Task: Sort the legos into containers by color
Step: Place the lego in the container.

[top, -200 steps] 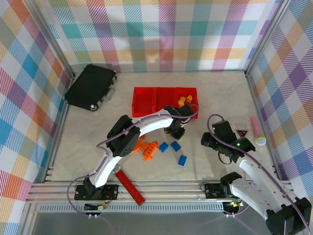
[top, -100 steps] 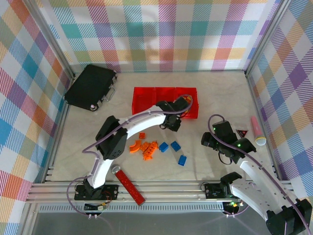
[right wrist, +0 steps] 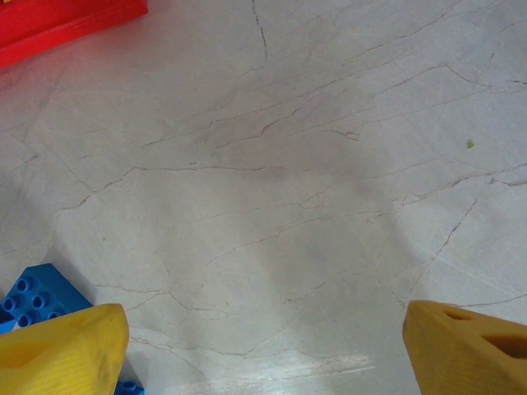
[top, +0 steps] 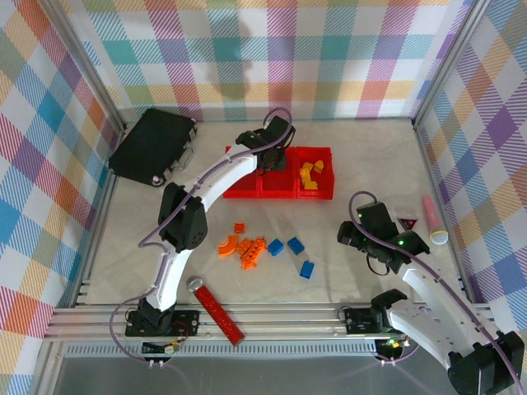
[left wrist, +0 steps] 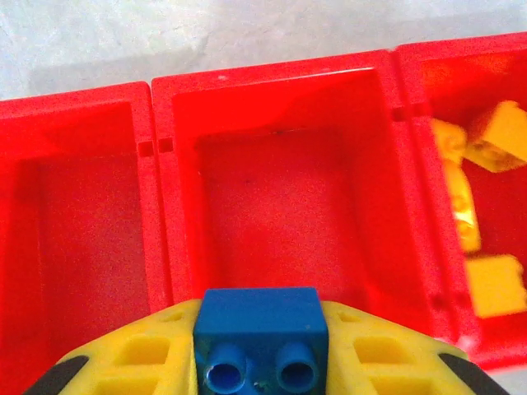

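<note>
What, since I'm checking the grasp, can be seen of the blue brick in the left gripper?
The blue brick is small, glossy plastic, blocky, with two round studs facing the wrist camera. The left gripper clamps it between yellow fingers, level, above the edge of the middle red bin. Nothing else touches it.
</note>
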Robot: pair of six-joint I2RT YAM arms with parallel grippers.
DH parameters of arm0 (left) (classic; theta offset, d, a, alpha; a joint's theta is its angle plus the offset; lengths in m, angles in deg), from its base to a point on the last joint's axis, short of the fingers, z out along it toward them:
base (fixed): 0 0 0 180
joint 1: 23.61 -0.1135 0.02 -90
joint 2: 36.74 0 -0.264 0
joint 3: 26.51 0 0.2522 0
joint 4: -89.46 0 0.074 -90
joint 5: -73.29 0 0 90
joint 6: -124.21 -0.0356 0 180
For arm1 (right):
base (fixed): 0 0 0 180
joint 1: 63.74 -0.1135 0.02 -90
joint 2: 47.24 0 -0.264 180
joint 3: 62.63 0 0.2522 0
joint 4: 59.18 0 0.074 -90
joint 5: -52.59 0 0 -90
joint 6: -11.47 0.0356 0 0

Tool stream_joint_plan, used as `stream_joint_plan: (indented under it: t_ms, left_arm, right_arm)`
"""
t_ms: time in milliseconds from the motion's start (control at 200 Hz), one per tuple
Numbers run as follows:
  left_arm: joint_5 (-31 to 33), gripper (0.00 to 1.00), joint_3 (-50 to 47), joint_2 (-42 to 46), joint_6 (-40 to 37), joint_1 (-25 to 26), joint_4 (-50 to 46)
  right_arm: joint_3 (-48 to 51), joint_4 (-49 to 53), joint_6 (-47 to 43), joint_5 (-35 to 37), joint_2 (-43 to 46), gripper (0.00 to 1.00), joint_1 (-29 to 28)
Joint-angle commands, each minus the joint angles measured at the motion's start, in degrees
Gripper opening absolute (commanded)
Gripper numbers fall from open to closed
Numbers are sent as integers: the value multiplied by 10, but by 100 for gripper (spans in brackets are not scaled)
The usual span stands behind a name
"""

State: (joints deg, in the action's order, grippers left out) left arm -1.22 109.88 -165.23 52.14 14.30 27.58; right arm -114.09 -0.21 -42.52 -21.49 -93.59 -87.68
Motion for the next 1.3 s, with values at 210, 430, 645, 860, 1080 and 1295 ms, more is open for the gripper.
stream_joint_plan:
  t_ms: [210,430,645,860,1080,1295]
  left_arm:
    - [-27,21,67,-61,-7,1,-18]
    - [-30,28,64,-73,-4,0,-16]
    - [-36,39,55,-77,6,0,-13]
    - [-32,52,28,-60,15,0,7]
    - [-44,58,-26,-5,12,1,50]
    - [-40,79,-144,131,-43,11,97]
  right_arm:
    - [9,17,6,-5,24,87,4]
    - [8,20,8,-5,25,87,4]
    - [6,21,9,-7,25,87,4]
    - [3,25,10,-7,25,87,4]
    - [5,30,13,-5,35,87,4]
    - [5,32,18,-7,40,87,4]
